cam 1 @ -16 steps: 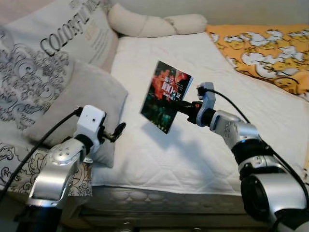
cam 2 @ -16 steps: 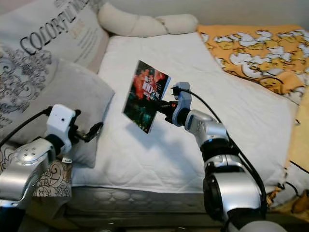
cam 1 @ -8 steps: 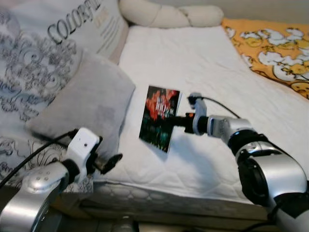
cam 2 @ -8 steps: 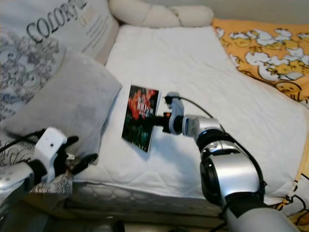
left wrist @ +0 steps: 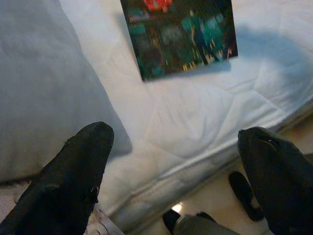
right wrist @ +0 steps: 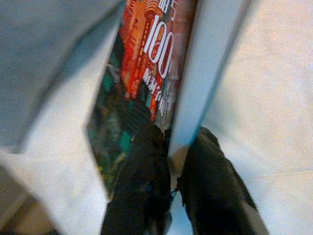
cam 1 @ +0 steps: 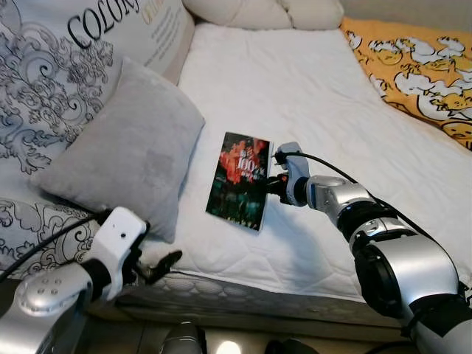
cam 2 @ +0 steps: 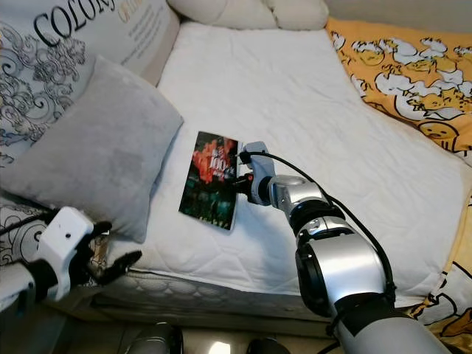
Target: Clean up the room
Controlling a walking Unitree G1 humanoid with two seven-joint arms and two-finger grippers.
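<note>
The right gripper pinches the book by its edge over the bed, the left gripper is spread wide, and next the book needs a tidy spot

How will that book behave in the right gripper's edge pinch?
The book looks thin and fairly stiff, so it probably holds flat. Pinched at one edge by the right gripper, it may pivot or slip; its cover looks glossy. On the soft mattress, it would likely land harmlessly.

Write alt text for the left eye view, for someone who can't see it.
The robot's right tool grips the edge of a dark, white-lettered book above a white mattress. A grey pillow lies to its left, and the left tool hangs open by the bed's near edge.
</note>
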